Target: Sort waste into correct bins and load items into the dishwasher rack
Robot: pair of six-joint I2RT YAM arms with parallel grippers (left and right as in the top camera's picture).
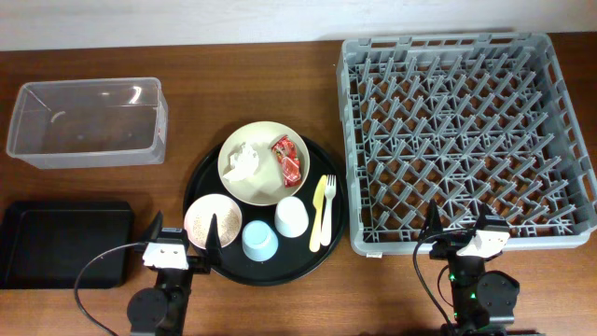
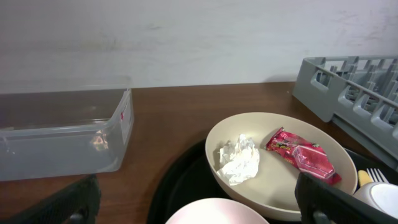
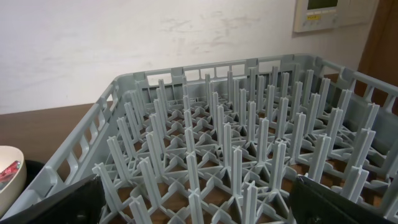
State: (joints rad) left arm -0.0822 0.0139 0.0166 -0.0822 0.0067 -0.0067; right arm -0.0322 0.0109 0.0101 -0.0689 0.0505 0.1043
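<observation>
On the cream plate (image 1: 264, 177) lie a crumpled tissue (image 1: 244, 161) and a red wrapper (image 1: 287, 159). The pink bowl (image 1: 201, 213) holds whitish grains (image 1: 215, 224). A blue cup (image 1: 259, 241), a white cup (image 1: 291, 217), a fork (image 1: 329, 207) and a knife (image 1: 317, 217) sit beside them. The grey rack (image 1: 466, 140) stands at the right with nothing in it. My left gripper (image 1: 184, 233) is open just in front of the pink bowl (image 2: 217, 214), facing the tissue (image 2: 239, 160) and wrapper (image 2: 301, 155). At the rack's front edge (image 3: 205, 155), my right gripper (image 1: 466, 233) is open.
A round black tray (image 1: 210, 173) carries all the dishes. A clear tub (image 1: 89, 121) stands at the back left, and a shallow black rectangular tray (image 1: 61, 243) lies at the front left beside my left arm. Bare wood separates them.
</observation>
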